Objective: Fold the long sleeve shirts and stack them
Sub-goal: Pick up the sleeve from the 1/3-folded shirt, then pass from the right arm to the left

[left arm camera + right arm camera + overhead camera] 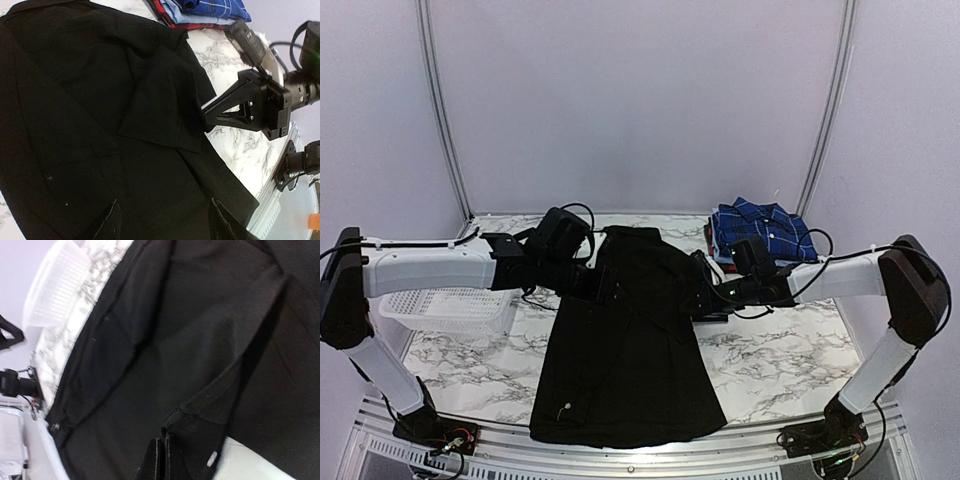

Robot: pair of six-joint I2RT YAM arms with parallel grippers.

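Observation:
A black long sleeve shirt (620, 350) lies spread on the marble table (770, 350), collar at the far end and hem at the near edge. My left gripper (605, 285) hovers over its left chest; in the left wrist view it (165, 222) is open, its fingertips (107, 220) wide apart above the black cloth (75, 100). My right gripper (703, 300) is at the shirt's right side. In the right wrist view it (164, 452) is shut on a folded edge of the black shirt (200, 340). A blue plaid shirt (760, 230) tops a folded stack at the back right.
A white mesh basket (450, 305) stands at the left under my left arm and also shows in the right wrist view (60, 290). The folded stack (210, 10) lies just beyond my right arm (260, 100). Bare marble lies right of the black shirt.

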